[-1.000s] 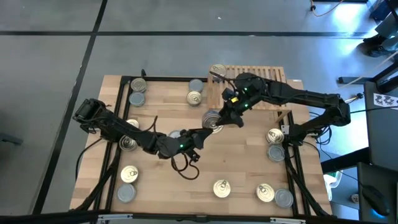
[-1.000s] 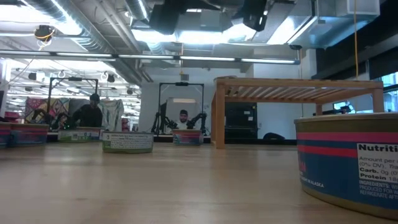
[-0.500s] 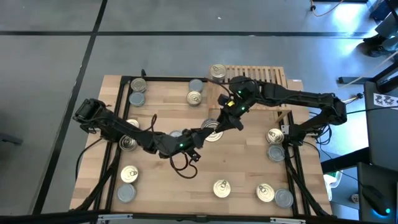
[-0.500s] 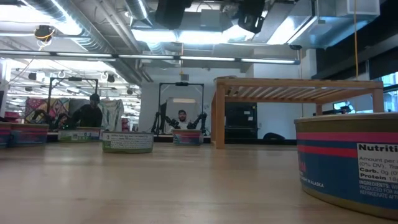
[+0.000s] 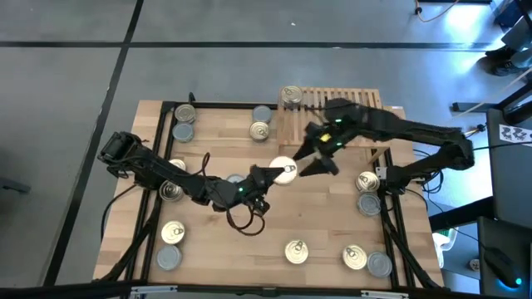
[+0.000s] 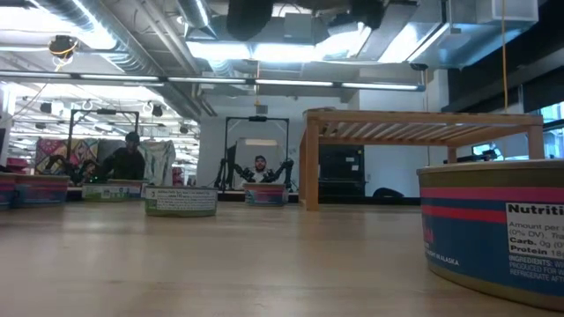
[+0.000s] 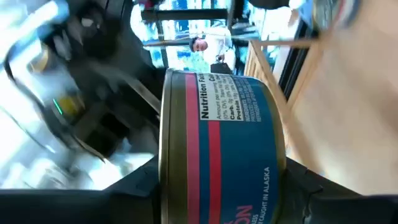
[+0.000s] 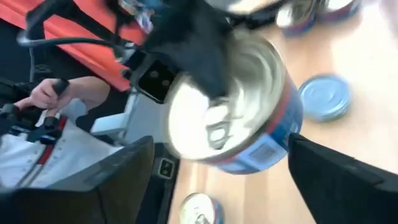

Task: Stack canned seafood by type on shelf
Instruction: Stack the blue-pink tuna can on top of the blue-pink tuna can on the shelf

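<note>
– Right gripper [image 5: 318, 162] has let go since a second ago: it was clamped on the tin over mid-table, and now its fingers [image 8: 336, 180] stand spread wide, clear on either side. Who has the tin?

– Left gripper [image 5: 278, 173] does. Its wrist view shows the small round blue tin with a red band and gold rim [image 7: 217, 149] pinched between its two dark fingers [image 7: 134, 186], held in the air above the light wooden tabletop [image 5: 324, 224].

– How does it lie?

– About level, I'd say: its gold pull-tab top [image 8: 230, 118] faces up, and the right gripper is just beside it on the shelf side.

– And the shelf?

– Beyond both, at the table's far edge: the small raised rack of pale wooden slats [image 5: 349, 101]. From the held tin it lies away and to the robot's right, so the right arm is the nearer one; the left would have to reach across.

– Anything on it?

– One gold-topped tin [image 5: 291, 95] at its left end, seemingly on the slats, though I cannot tell for sure. The rest of the slats show bare. The other tins, such as one near the front edge [image 5: 297, 251], are scattered flat over the tabletop
</note>
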`<action>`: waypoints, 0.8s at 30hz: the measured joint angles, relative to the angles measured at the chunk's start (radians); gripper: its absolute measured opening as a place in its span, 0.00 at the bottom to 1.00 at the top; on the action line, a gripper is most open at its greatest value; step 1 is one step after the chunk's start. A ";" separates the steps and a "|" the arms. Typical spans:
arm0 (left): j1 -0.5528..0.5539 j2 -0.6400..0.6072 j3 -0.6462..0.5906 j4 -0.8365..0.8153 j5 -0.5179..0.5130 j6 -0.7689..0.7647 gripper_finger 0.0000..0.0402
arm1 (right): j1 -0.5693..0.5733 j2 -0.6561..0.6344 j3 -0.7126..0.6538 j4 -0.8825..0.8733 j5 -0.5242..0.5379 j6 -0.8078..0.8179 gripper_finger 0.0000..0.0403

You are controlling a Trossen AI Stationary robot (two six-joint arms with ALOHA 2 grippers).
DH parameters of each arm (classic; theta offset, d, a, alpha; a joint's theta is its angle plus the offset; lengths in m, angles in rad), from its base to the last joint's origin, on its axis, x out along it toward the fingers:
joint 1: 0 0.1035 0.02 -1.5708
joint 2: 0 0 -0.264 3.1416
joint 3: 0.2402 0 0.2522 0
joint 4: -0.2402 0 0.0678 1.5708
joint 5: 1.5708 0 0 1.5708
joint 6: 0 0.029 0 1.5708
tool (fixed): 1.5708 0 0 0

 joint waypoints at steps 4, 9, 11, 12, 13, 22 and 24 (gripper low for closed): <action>0.036 0.000 0.000 -0.003 -0.013 -0.231 0.44 | -0.001 -0.124 0.000 -0.073 0.168 -0.055 0.93; 0.112 0.000 0.000 -0.005 -0.015 -0.471 0.45 | 0.001 -0.278 0.000 -0.160 0.462 -0.133 0.94; 0.153 0.000 0.008 -0.024 -0.018 -0.528 0.45 | 0.001 -0.320 0.000 -0.184 0.573 -0.151 0.94; 0.175 0.000 0.021 -0.055 -0.018 -0.561 0.45 | 0.001 -0.338 0.000 -0.192 0.620 -0.159 0.94; 0.199 0.000 0.038 -0.096 -0.017 -0.602 0.44 | 0.001 -0.355 0.000 -0.195 0.662 -0.167 0.94; 0.459 0.000 0.283 -0.674 0.321 -1.071 0.44 | 0.001 -0.418 0.000 -0.331 0.835 -0.182 0.94; 0.513 0.000 0.322 -0.726 0.399 -1.110 0.44 | 0.001 -0.418 0.000 -0.360 0.842 -0.182 0.94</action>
